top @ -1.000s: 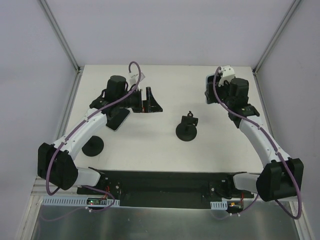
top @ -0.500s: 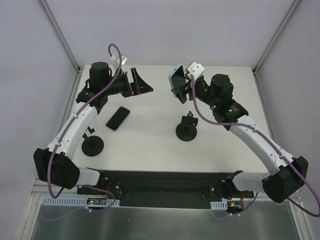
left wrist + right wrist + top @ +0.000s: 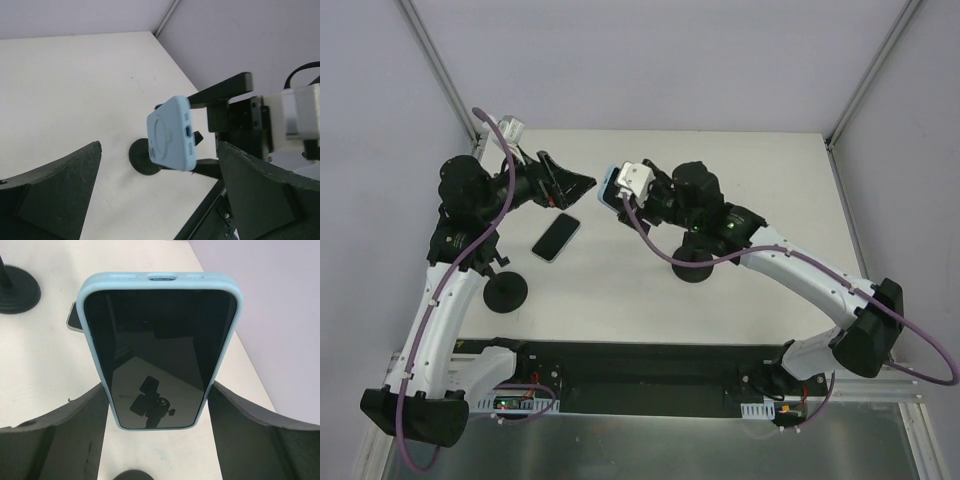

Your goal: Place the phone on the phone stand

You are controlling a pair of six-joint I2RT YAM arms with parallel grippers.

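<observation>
The phone (image 3: 556, 237), black with a thin pale rim, lies flat on the white table, left of centre. A corner of it shows in the right wrist view (image 3: 73, 319). My left gripper (image 3: 572, 187) is open and empty, raised above and behind the phone; its fingers (image 3: 55, 190) stand wide apart. My right gripper (image 3: 622, 192) is shut on a light-blue-cased phone (image 3: 159, 347), held in the air right of the phone; that phone also shows in the left wrist view (image 3: 171, 134). The phone stand (image 3: 692, 266) stands mid-table, largely hidden under my right arm; its disc base shows in the left wrist view (image 3: 142, 159).
A second black stand (image 3: 506, 290) with a disc base stands near the left front, also in the right wrist view (image 3: 17, 287). Grey walls and metal frame posts enclose the table (image 3: 650, 150) at back and sides.
My right arm has swung left, carrying the blue-cased phone from the back right to mid-table. My left arm has lifted and drawn back to the left, away from the phone on the table.
</observation>
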